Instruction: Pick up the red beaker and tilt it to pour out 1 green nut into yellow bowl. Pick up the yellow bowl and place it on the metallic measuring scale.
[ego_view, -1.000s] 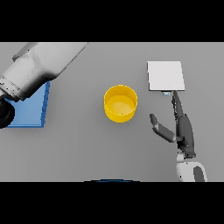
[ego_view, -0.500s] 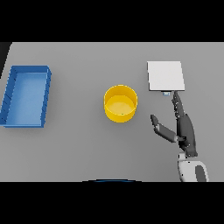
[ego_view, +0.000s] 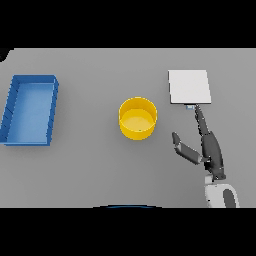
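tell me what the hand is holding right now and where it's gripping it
Nothing is held. The right hand lies open on the table, fingers straight toward the scale, apart from the yellow bowl. The left hand is out of view.

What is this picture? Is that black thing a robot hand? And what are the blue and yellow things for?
Yes, that dark thing is a robot's right hand, on the end of its white and grey arm. The picture is taken from the robot's head, looking down at a grey table, so you see what the robot sees. The hand rests open, fingers stretched out, and holds nothing. Its other hand is not in the picture. On the table there is a yellow bowl in the middle. On the left lies a blue tray with nothing showing inside it. The pale square plate at the right is a measuring scale for weighing things. The robot's fingertips point toward it. No red beaker shows here.
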